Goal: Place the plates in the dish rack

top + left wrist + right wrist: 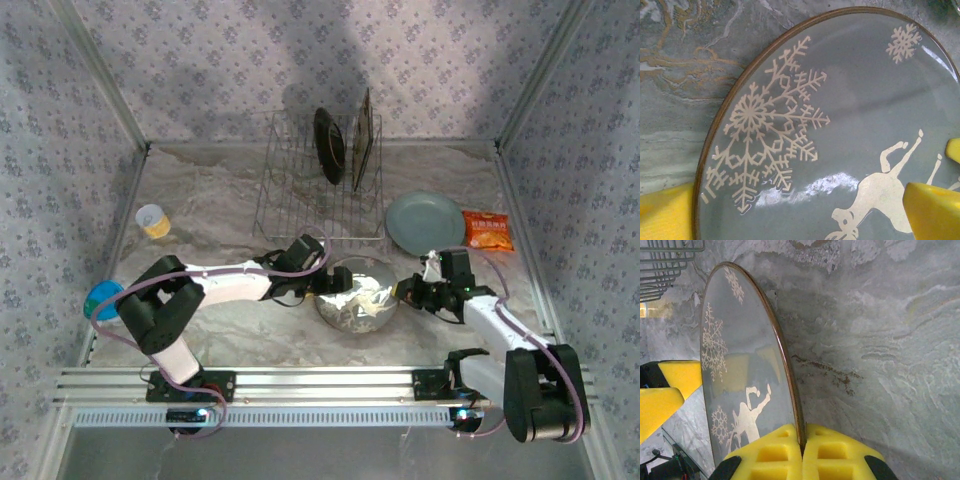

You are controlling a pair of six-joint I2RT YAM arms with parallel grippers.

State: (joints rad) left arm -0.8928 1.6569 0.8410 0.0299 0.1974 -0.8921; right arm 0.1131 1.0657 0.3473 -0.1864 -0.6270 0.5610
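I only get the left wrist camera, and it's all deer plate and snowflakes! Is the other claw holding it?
Observer: Yes, the right claw is shut on the rim of the deer plate.
Operator: Are any plates in the rack?
Observer: Two stand on edge in the dish rack: a dark round plate and a square plate.
Operator: Any more on the table?
Observer: One pale grey-blue plate lies flat to the right of the rack, beside an orange packet.
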